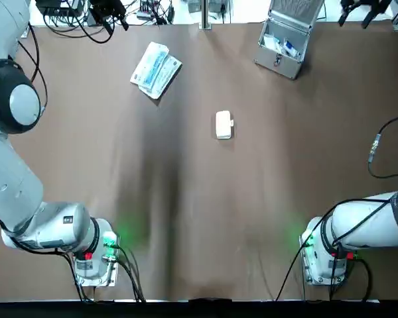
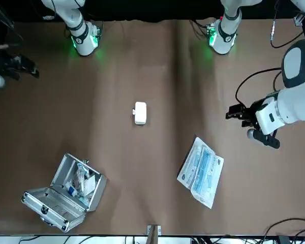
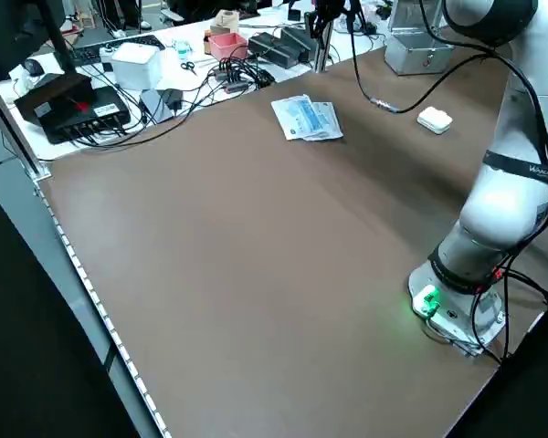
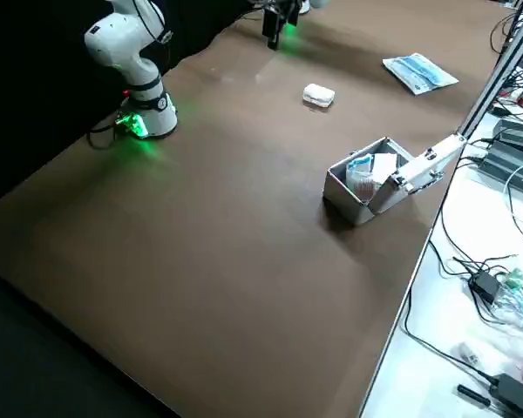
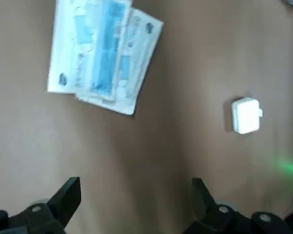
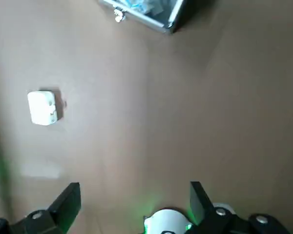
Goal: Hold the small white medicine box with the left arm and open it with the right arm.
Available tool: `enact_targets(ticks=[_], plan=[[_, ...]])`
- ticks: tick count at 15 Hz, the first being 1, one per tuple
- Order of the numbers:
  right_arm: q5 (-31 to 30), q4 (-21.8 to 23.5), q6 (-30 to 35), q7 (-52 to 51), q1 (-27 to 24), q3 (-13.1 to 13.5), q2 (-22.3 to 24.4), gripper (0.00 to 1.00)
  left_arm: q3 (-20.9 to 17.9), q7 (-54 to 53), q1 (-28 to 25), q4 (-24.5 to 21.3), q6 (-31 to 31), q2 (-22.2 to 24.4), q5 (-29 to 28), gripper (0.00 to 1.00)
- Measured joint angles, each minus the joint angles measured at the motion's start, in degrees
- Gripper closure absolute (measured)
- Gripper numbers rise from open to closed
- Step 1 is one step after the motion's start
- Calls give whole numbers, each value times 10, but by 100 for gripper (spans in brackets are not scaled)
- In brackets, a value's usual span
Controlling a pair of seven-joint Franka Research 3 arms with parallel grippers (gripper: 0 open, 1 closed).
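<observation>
The small white medicine box (image 1: 223, 124) lies flat and closed near the middle of the brown table, and nothing touches it. It also shows in the front view as the box (image 2: 140, 113), and in both wrist views as the box (image 5: 245, 115) and the box (image 6: 42, 107). My left gripper (image 5: 134, 197) hangs open high above the table's far left part, well away from the box. On the far right side my right gripper (image 6: 133, 197) is raised the same way, open and empty. In the front view the left gripper (image 2: 249, 120) is at the right and the right gripper (image 2: 14, 67) at the left edge.
A pack of blue-and-white face masks (image 1: 155, 69) lies far left of the box. An open metal first-aid case (image 1: 284, 40) stands at the far right. Cables and equipment line the table's far edge.
</observation>
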State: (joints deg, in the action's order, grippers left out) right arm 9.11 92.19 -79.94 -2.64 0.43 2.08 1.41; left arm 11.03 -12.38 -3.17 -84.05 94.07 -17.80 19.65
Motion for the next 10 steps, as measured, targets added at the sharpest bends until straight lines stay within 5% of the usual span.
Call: enact_targets(ticks=[10], plan=[[131,50,-54,0,25,1,-98,1,-1,-300,-25,1,27,-75,179,0]])
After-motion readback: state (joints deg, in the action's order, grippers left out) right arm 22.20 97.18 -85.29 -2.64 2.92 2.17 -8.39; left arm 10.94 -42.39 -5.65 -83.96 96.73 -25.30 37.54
